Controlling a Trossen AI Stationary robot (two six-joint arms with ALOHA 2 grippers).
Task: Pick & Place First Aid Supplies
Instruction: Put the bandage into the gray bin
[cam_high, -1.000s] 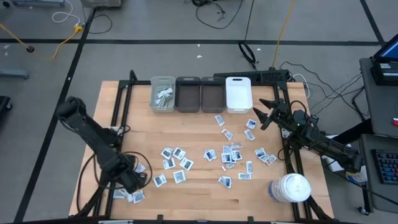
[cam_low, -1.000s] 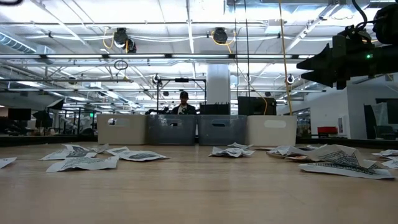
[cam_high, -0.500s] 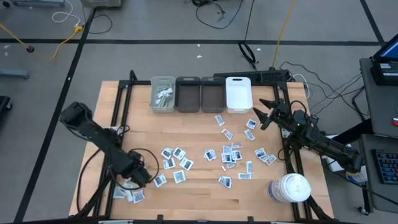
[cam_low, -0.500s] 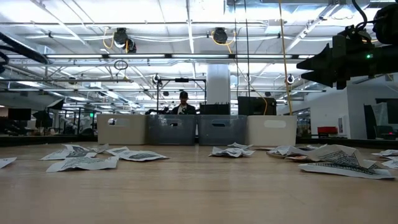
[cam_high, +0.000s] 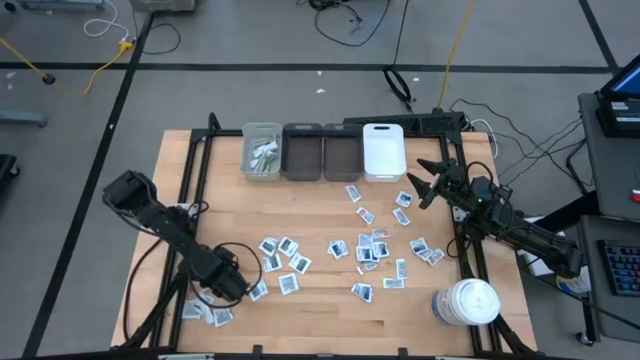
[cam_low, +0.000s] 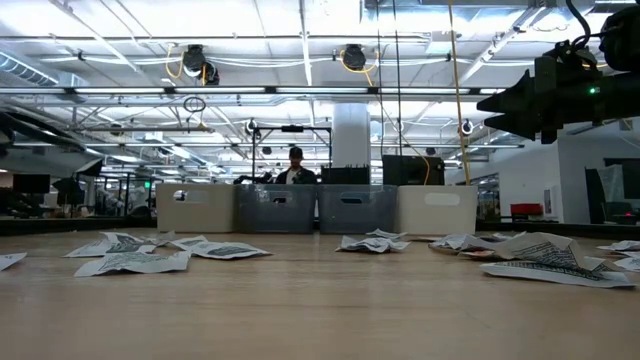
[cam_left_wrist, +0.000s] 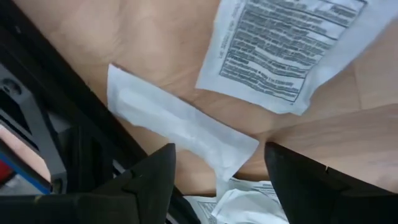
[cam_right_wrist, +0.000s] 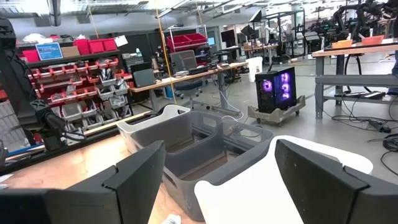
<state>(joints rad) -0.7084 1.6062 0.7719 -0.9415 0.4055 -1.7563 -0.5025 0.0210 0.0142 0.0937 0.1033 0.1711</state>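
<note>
L gripper (cam_left_wrist: 217, 171) open, wrapped strip (cam_left_wrist: 180, 124) btwn fingers, on table

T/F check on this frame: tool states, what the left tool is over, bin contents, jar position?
1. The left tool hangs open over a pale wrapped strip. True.
2. The right tool grips a sachet. False: it is open and empty, raised near the white bin.
3. All four bins are empty. False: the leftmost bin holds supplies.
4. The white jar stands at the table's near right corner. True.
</note>
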